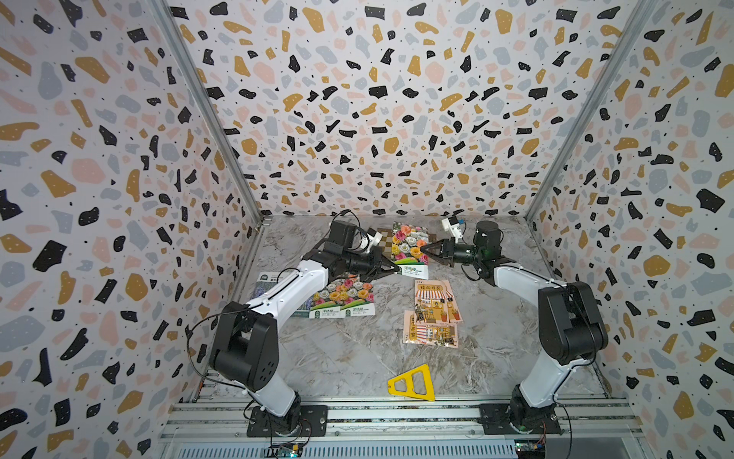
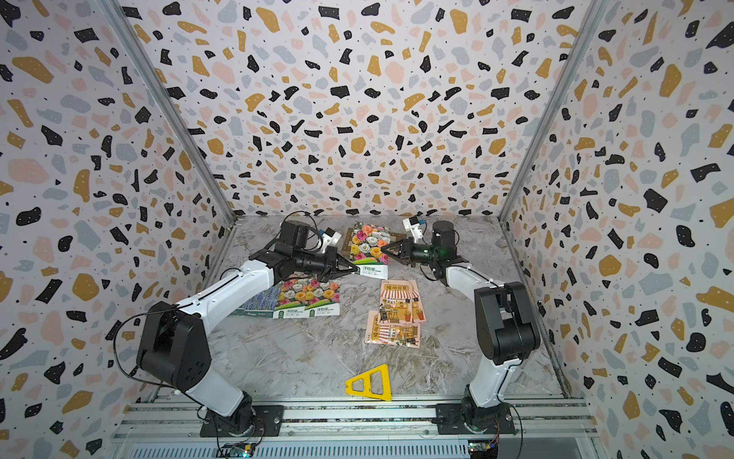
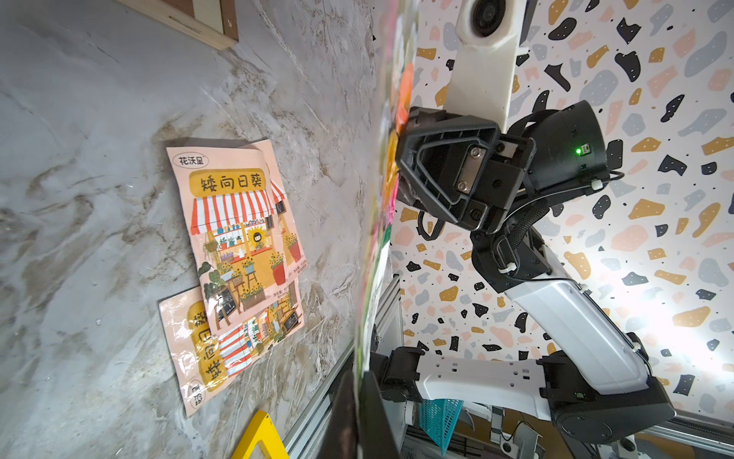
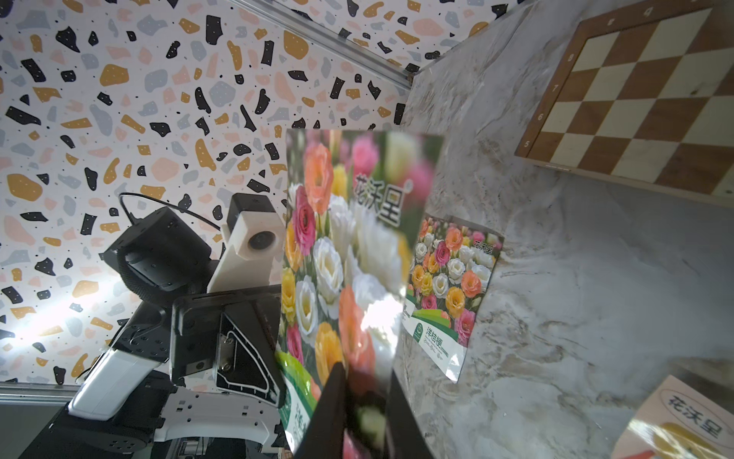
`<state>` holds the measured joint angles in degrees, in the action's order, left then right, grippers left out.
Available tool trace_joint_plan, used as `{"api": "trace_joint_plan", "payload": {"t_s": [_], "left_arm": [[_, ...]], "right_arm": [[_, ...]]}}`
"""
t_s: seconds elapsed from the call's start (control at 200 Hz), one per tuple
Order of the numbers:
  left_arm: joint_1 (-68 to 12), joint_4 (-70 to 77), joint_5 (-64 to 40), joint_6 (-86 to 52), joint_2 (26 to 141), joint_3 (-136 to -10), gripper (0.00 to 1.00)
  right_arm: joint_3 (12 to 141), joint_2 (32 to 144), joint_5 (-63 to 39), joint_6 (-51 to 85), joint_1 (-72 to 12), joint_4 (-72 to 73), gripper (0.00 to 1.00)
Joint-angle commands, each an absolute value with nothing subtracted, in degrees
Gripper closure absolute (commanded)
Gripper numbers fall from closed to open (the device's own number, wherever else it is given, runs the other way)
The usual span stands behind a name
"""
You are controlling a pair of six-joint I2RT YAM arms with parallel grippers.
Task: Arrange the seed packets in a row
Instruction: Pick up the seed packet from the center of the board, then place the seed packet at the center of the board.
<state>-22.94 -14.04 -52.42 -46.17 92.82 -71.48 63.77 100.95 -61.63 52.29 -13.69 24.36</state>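
Glossy flower packet [image 1: 409,242] is pinched between fingers of left gripper [image 1: 397,269] and right gripper [image 1: 424,249]; we judge opposed pulls may tear it.

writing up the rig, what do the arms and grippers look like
The left arm and right arm match: white links between bulky black joints. The left gripper and right gripper are black with ribbed triangular fingers, each beside a white camera mount. Thin black cables loop outside; a green light glows on the right wrist.
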Motion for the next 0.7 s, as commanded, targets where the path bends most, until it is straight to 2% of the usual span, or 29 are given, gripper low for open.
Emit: {"api": "trace_joint_plan", "payload": {"t_s": [0.0,0.065,0.09,0.23,0.335,0.39,0.541,0.696], "left_arm": [[-22.5,-17.7,-51.1,-42.4,91.4,-71.9,1.00],[-22.5,-20.4,-49.5,-40.7,91.3,-72.5,0.99],[-22.5,-21.3,-48.8,-40.2,91.2,-72.7,0.93],[-21.9,-26.0,-43.5,-37.4,90.0,-72.8,0.48],[-20.0,-30.4,-37.1,-34.7,88.0,-72.3,0.29],[-18.6,-32.8,-33.2,-33.2,86.2,-71.9,0.25],[-17.4,-43.9,-14.5,-26.1,81.1,-76.1,0.09],[-15.9,-48.1,-3.2,-20.7,76.0,-78.2,0.01]], "right_arm": [[64.3,98.8,-61.2,49.2,-13.5,20.9,0.90],[64.1,98.7,-61.1,48.8,-13.5,20.5,0.97],[64.1,98.7,-61.0,48.5,-13.5,20.3,1.00],[64.9,98.3,-59.5,45.5,-13.6,16.4,1.00],[65.4,98.3,-57.7,42.2,-14.1,13.1,1.00],[66.0,98.6,-56.7,39.7,-14.8,10.4,1.00],[67.0,99.8,-51.8,33.7,-17.9,2.9,1.00],[67.5,102.4,-49.2,34.1,-22.1,2.7,1.00]]}}
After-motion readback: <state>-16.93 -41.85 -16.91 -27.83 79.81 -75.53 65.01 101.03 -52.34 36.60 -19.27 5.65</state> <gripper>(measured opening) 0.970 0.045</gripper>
